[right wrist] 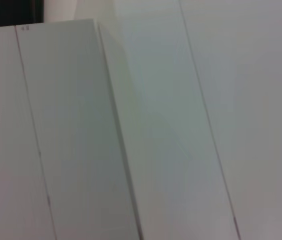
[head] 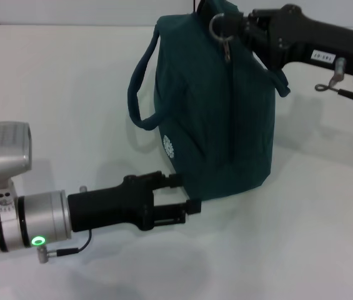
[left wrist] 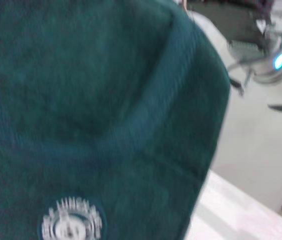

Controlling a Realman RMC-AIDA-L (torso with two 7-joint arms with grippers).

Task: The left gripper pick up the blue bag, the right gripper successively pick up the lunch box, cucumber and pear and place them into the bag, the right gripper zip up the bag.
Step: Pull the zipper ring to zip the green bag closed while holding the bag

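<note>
Zipping stage, by the look: blue bag (head: 217,119) stands upright mid-table, R gripper (head: 233,28) at its top by the ring pull (head: 218,26); its fingers are closed. You'd run the pull along the top seam; L gripper (head: 185,194) sits parted at bag's near bottom corner, holding nothing.

Bright even light, soft shadows on the white table (head: 301,237), blurred blue bag (left wrist: 91,120) (left wrist view)

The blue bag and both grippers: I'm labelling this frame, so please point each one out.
blue bag (head: 217,125), head view, on its front fabric panel.
left gripper (head: 185,195), head view, between its fingertips at the bag's lower corner.
right gripper (head: 226,26), head view, at the zipper ring on top of the bag.
</note>
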